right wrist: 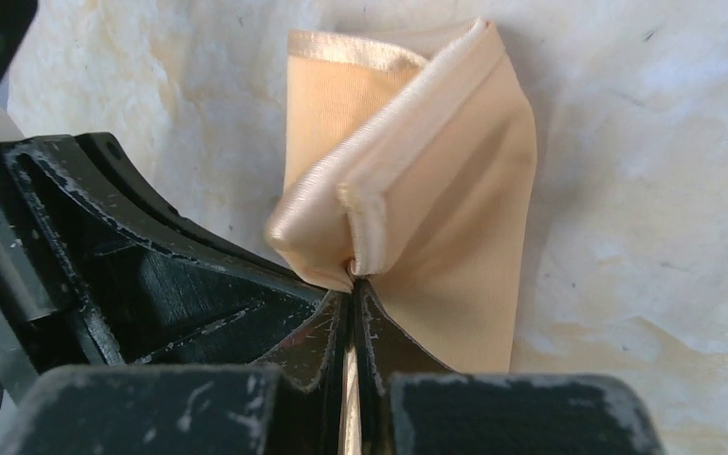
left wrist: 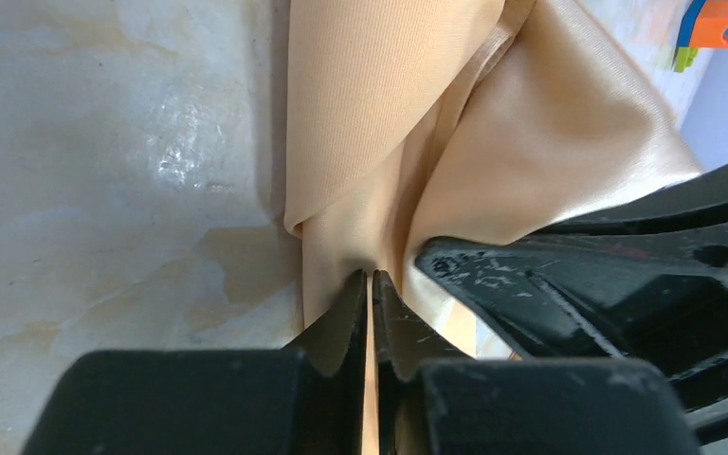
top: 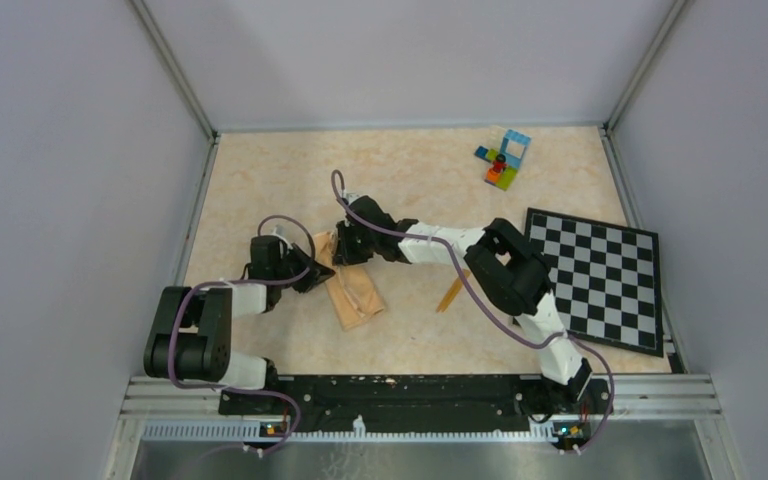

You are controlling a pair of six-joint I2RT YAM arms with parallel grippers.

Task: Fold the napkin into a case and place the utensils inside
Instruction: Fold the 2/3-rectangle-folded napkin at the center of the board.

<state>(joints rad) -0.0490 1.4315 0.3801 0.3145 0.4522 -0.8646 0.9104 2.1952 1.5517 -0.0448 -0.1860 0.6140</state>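
Peach-tan satin, the napkin (top: 357, 292) is lying as a narrow folded strip on the mottled beige table (top: 430, 170), between the two arms. Its sheen and fine ribbed weave are showing in the wrist views, with a stitched hem running along one folded edge. The left gripper (left wrist: 372, 281) is shut just over the napkin, its fingers meeting with no cloth between them. The right gripper (right wrist: 353, 284) is clamping the hemmed corner, just beside the left. A thin orange utensil (top: 450, 293) is lying right of the napkin, apart from it. The checkered board (top: 600, 275) is sitting flat further right, and the bricks (top: 503, 160) are sitting at the far side.
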